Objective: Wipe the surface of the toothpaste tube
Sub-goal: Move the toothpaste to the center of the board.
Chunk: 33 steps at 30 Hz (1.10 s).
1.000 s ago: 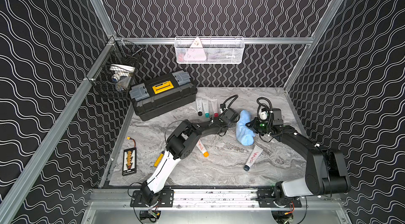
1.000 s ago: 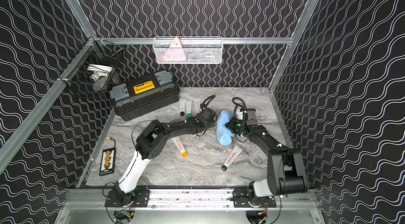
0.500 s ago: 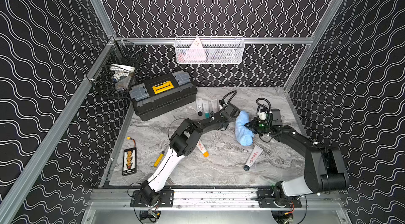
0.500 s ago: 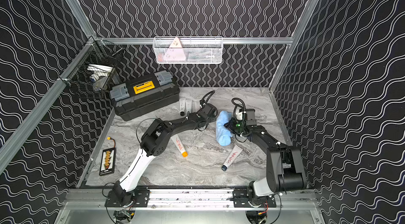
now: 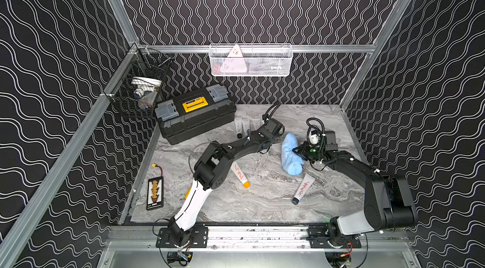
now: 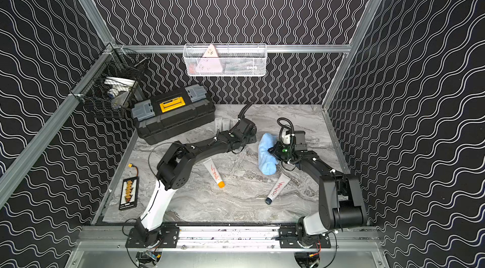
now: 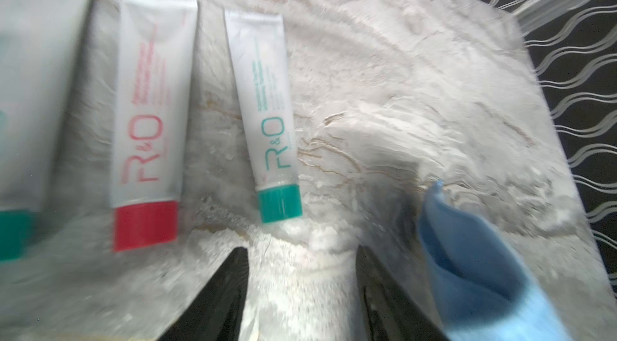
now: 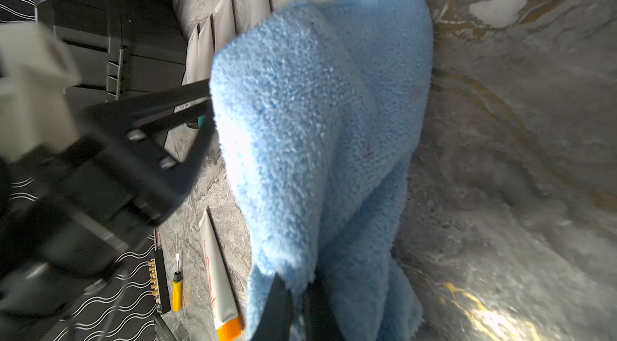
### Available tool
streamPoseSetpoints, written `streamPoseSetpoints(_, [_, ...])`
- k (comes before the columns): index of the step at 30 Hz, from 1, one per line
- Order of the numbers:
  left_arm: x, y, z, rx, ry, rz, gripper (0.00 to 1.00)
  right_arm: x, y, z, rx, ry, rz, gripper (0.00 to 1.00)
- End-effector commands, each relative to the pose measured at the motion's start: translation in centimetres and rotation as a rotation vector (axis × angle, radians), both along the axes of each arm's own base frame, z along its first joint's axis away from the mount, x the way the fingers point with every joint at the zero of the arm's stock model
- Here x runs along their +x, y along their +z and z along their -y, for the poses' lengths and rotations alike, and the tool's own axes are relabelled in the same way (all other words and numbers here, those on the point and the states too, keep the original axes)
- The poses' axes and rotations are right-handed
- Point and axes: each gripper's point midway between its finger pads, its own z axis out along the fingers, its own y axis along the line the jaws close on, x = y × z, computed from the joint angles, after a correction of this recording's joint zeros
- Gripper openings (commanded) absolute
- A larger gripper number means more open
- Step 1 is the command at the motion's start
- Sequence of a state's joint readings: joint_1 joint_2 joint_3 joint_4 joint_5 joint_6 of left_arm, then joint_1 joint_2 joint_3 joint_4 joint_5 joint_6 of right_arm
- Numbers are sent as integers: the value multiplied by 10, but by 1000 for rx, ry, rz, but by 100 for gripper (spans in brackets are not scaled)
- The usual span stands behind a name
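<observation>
Left gripper (image 7: 300, 256): jaws well apart, nothing between them but bare table (image 7: 367, 72). The teal tube (image 7: 263, 105) lies flat just ahead of that gap, cap toward the fingers, untouched. Right beside it is the red tube (image 7: 150, 115), parallel, with the edge of a third tube past that. In both top views this row sits at the back of the table, just beside the toolbox (image 5: 196, 114). Over to the right gripper (image 8: 295, 292): clamped tight on the blue cloth (image 8: 317, 122), pinching a fold while the rest drapes down onto the table. The cloth sits between the two grippers, near the left one but apart from the row of tubes. Toward the front, well clear of both grippers, an orange-capped tube (image 5: 240, 173) lies partly under the left arm (image 5: 231, 148), and a dark-capped tube (image 5: 303, 188) lies just in front of the cloth.
</observation>
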State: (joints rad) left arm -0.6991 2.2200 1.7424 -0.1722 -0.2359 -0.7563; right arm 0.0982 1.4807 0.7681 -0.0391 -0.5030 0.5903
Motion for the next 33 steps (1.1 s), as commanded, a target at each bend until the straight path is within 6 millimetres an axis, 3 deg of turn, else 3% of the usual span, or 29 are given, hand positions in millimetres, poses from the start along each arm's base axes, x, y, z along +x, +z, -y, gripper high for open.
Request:
streamPoseSetpoints(1, [-11,27,-11,25,-19,43,56,4,8,0,4,-9,35,0])
streamPoseSetpoints(7, [-49,59,-47,86,-2,61,56,7,16,-1,11,-2,72,0])
streamPoseSetpoints(12, [-91,61,-80,141,-7,21,56,7,15,-1,2,2,66,0])
streamPoseSetpoints(23, [-181,13,-152,197,55,-169,58,7,6,2,-28,0,72,0])
streamPoseSetpoints(28, [-214,-16,-151,220,34,-246,59,8,0,6,-50,-16,56,0])
streamPoseSetpoints(33, [-234,-47,-135,242,-9,-319,60,8,0,6,-51,-18,64,0])
